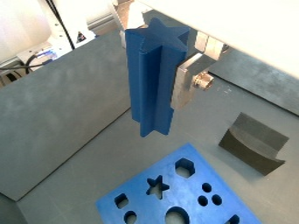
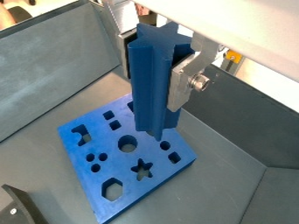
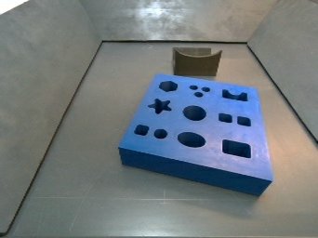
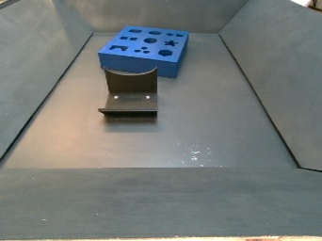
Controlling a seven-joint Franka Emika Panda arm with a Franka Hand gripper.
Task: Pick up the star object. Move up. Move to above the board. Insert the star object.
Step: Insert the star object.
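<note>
Pick is done: the tool (image 2: 163, 80) grips the star object (image 2: 153, 87), clamped on its ridged side, with one silver finger (image 2: 184, 85) showing flat against it in both wrist views. The star object hangs upright, well clear of the surface (image 3: 74, 139). Lift also looks done, since neither side view shows the tool or the piece at all, so both are likely high above frame.

Move to above the board (image 3: 199, 121) seems partly done or close. In a wrist view the lower end of the star object (image 1: 152, 74) sits short of the board (image 1: 176, 191), over bare grey floor; in a wrist view from the opposite side it overlaps the board's edge. True position over the board is hard to tell. The star hole (image 3: 159, 105) lies near one board edge, next to small round holes, and is not under the piece yet. Still left: line up over the star hole, match the star's rotation, lower and insert.

Nearby: the fixture (image 3: 196, 60) stands on the floor just beyond the board's far edge, apart from it. Grey walls close in on all sides. Nothing lies on the board, and the holes are open. The fixture looks out of the way of the path.
</note>
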